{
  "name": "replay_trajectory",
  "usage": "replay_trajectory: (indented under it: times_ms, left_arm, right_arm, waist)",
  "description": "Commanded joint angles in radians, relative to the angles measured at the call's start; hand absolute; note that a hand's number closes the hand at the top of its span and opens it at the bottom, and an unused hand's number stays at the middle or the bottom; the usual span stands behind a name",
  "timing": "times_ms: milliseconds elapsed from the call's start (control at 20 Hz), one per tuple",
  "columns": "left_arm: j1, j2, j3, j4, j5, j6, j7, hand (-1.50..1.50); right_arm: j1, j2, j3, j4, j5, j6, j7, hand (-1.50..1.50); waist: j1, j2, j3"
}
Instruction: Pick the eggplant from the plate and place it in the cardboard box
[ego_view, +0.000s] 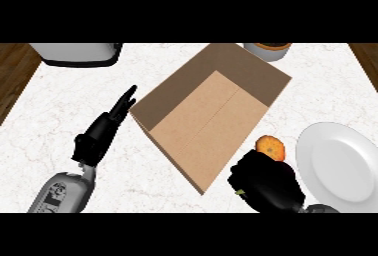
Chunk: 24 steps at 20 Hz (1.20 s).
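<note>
Head view: right robot hand (266, 187) curled round eggplant (283, 166) (mostly hidden) near surface's (74, 100) front edge; lift over cardboard box (210, 115) wall, then release. Left robot hand (100, 135) spread.

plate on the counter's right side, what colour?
The plate is plain white with no pattern, best seen in the head view.

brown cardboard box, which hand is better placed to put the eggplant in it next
Right. The black right hand is curled round a dark, green-tipped thing, likely the eggplant, off the round white plate and beside the open brown cardboard box. The left hand is open, holding nothing.
</note>
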<state>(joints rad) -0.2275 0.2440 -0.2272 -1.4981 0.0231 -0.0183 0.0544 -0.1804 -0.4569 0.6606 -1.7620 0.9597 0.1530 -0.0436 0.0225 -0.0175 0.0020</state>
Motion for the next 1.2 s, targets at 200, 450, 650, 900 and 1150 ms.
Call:
replay_trajectory:
  times_ms: [200,450,650,900,1150]
  left_arm:
    - [0.055,-0.002,0.004,-0.051,-0.015,0.017,0.007,0.00]
    - [0.064,0.009,0.021,-0.031,-0.006,-0.004,-0.003,0.00]
    - [0.053,0.003,0.032,-0.058,0.004,-0.011,0.008,0.00]
    - [0.055,-0.012,0.019,-0.055,-0.022,-0.017,0.011,0.00]
    - [0.025,-0.032,0.031,0.004,-0.030,-0.052,-0.015,0.00]
  right_arm:
    - [0.230,-0.325,-0.174,-0.345,-0.199,-0.162,-0.380,1.50]
    - [0.395,-0.452,-0.355,-0.579,-0.457,-0.098,-0.460,1.50]
    - [0.477,-0.450,-0.579,-0.592,-0.668,-0.094,-0.507,1.50]
    - [0.515,-0.448,-0.799,-0.666,-0.893,0.037,-0.405,1.50]
    - [0.390,-0.425,-0.901,-0.639,-0.982,0.126,-0.253,1.50]
  waist:
    - [-0.047,0.011,-0.001]
    - [-0.067,0.009,-0.002]
    - [-0.055,0.012,-0.001]
    - [-0.044,0.014,-0.002]
    - [-0.030,0.017,-0.003]
